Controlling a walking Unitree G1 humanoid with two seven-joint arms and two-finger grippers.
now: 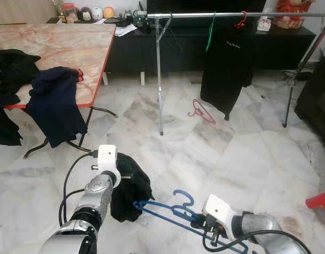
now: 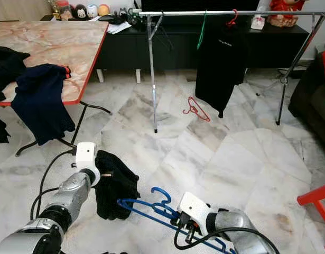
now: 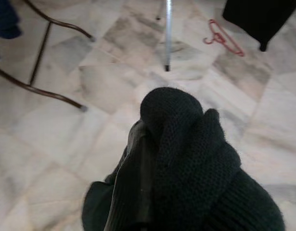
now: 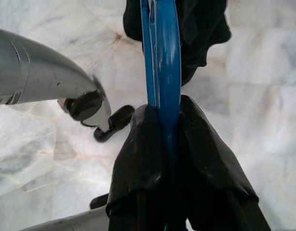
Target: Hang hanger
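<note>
Two grippers work low over the white marble floor. The right gripper is clamped on a blue plastic hanger, which its wrist view shows edge-on between the black fingers. The hanger's far end is in front of a black knitted garment, and the left gripper holds that garment bunched around its fingers; the left wrist view shows the knit wrapped over them, so I cannot tell their spacing. Beyond stands a silver metal clothes rack with a black shirt hanging from it. A red hanger lies on the floor beneath. A dark navy garment drapes over the front edge of the marble-patterned tabletop.
</note>
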